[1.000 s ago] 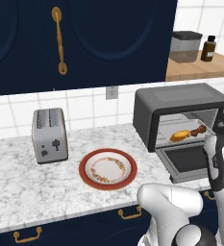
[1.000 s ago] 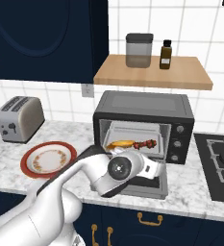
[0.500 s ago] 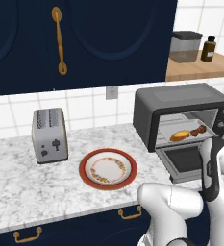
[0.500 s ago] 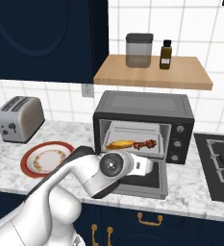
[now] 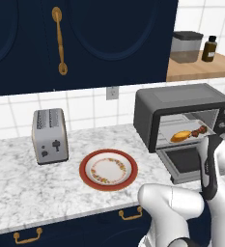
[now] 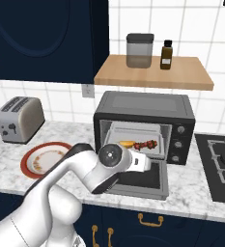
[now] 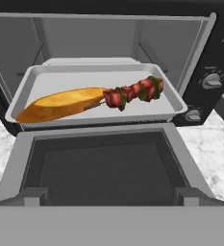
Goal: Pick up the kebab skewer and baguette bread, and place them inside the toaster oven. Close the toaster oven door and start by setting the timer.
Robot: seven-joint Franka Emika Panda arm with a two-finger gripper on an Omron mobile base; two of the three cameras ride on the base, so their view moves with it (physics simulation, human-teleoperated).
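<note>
The toaster oven [image 6: 144, 107] stands on the counter with its door [image 6: 139, 179] dropped flat and open. On the grey tray [image 7: 46, 77] inside it lies the golden baguette bread [image 7: 60, 104], and the kebab skewer [image 7: 135, 91] rests against the bread's right end. Both also show in the left base view: the baguette bread [image 5: 181, 136] and the kebab skewer [image 5: 199, 130]. My gripper [image 6: 150, 165] hovers over the open door [image 7: 104, 168], facing the tray from just outside the oven. It is open and nothing is between its fingers.
A red-rimmed plate [image 5: 87, 179] lies on the marble counter left of the oven, with a silver toaster [image 5: 49, 135] further left. The oven's knobs [image 7: 212, 80] run down its right side. A shelf [image 6: 152, 73] with a canister and bottle hangs above; a stove [image 6: 221, 164] is to the right.
My wrist has shifted a little up and to the left in front of the open door. The bread, the skewer and the door have not moved, and the gripper stays open.
</note>
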